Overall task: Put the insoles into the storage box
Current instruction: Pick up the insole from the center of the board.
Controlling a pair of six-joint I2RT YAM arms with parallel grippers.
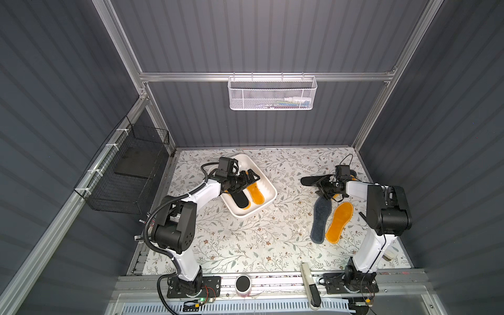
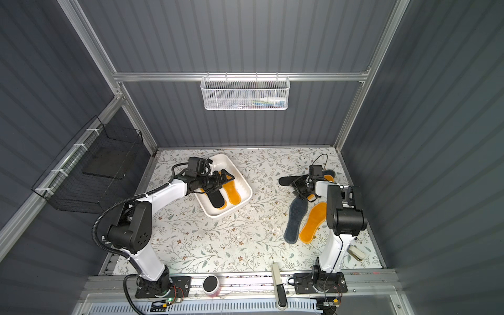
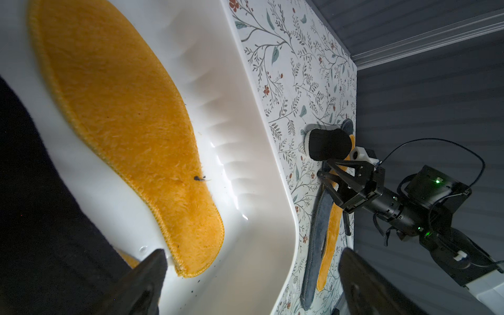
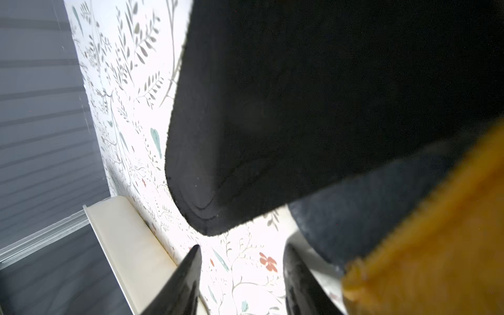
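- A lab's robot test booth.
- Aluminium frame (image 1: pixel 267 77) and grey ribbed walls (image 1: pixel 272 35) enclose it.
- Left arm (image 1: pixel 188 261) and right arm (image 1: pixel 371 251) bolted to a rail (image 1: pixel 275 283).

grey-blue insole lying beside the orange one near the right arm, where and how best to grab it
Probably the near end of the grey-blue insole, taken from above and from its open side: it lies flat, the orange insole lies close along its other long edge, and the right gripper crowds its far end.

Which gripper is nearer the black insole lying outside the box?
Right. The right gripper sits just beside that black insole, tips at its edge; the left gripper hangs over the storage box, well away from it.
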